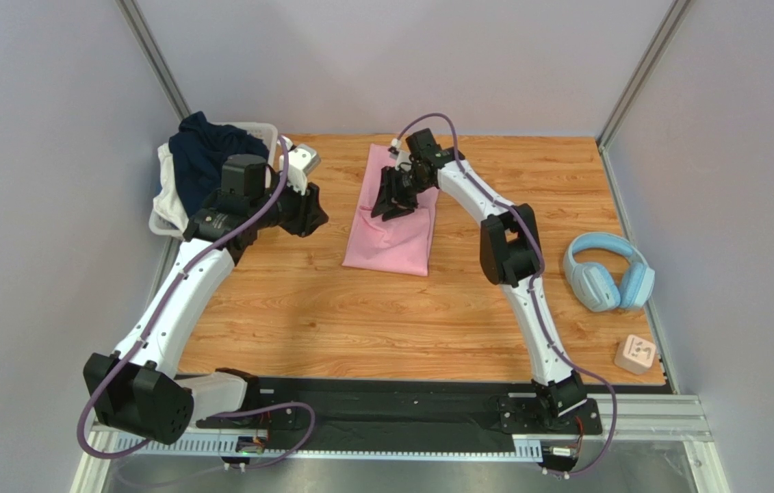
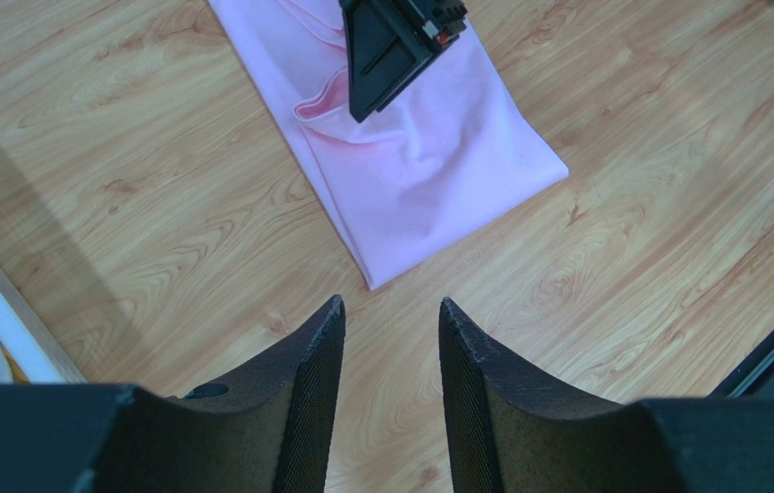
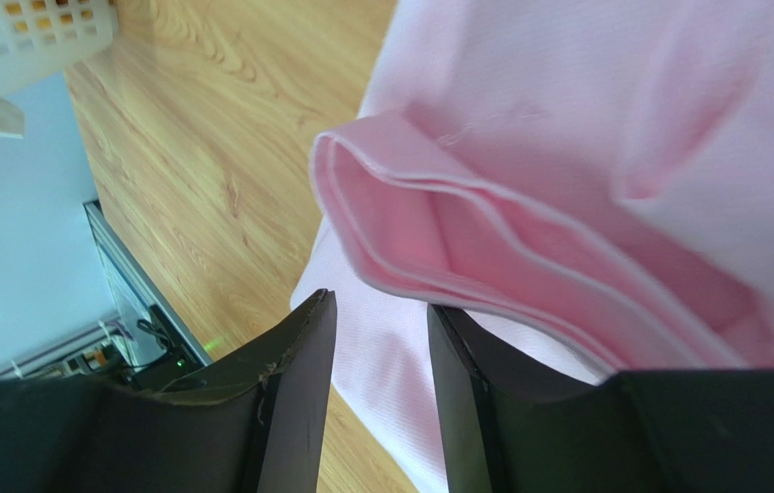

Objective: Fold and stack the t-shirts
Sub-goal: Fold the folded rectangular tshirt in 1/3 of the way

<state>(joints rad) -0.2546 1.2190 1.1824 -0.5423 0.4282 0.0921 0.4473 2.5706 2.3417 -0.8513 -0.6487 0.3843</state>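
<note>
The light pink t-shirt [image 1: 391, 231] lies folded into a long strip at the middle back of the table. My right gripper [image 1: 393, 205] hovers low over its upper half. In the right wrist view that gripper [image 3: 381, 301] is open, a rolled sleeve fold of the pink t-shirt [image 3: 524, 247] draped just past its right fingertip, nothing pinched. The dark navy t-shirt [image 1: 206, 154] is heaped in the white basket [image 1: 267, 131]. My left gripper [image 1: 317, 214] hangs to the left of the pink t-shirt [image 2: 422, 154], open [image 2: 391, 302] over bare wood.
The basket stands at the back left corner, also seen as the basket [image 3: 21, 31] in the right wrist view. Light blue headphones [image 1: 607, 269] lie near the right edge, with a small pinkish block [image 1: 635, 354] in front of them. Grey walls close off three sides.
</note>
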